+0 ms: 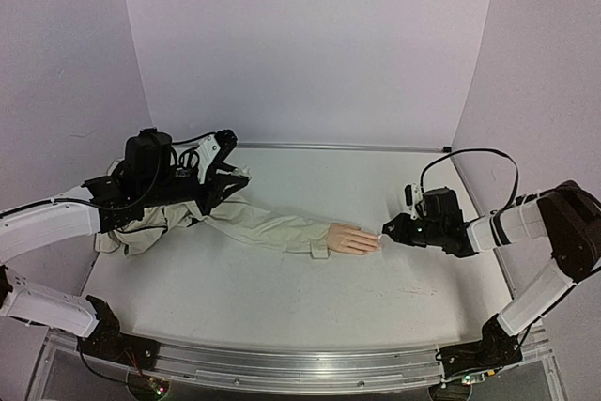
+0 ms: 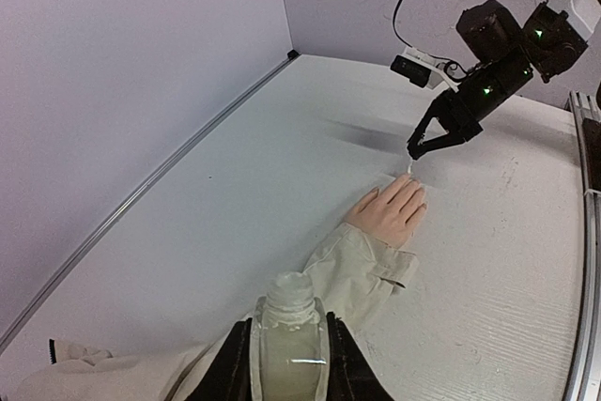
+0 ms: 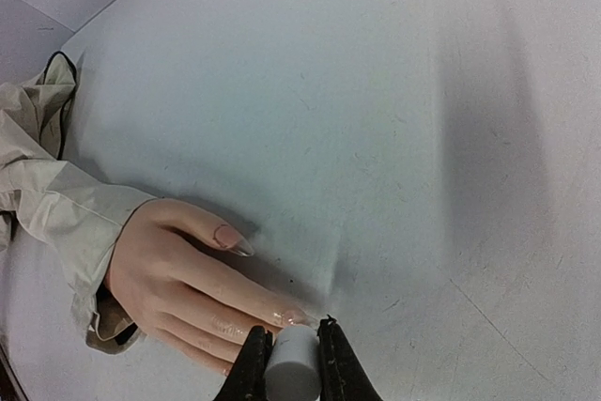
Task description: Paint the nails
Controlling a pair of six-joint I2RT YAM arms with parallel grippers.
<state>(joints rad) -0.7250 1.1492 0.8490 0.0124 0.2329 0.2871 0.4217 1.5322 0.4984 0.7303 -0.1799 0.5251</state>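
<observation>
found hand (image 1: 352,239) flat on worktop (image 1: 282,298). noted right jaws closed on white cap (image 3: 291,361) at the nails (image 3: 233,240), left jaws gripping clear bottle (image 2: 291,340). judged painting under way; could not tell which nails were done.

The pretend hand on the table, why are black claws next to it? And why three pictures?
Those claws are grippers on two robot arms. One picture looks down from above; the other two come from a camera on each wrist. On the white table lies a pretend hand in a beige sleeve. The left gripper is shut on a small clear bottle, above the sleeve. The right gripper is shut on a small white cap, probably the brush handle, right by the fingertips with their nails.
</observation>
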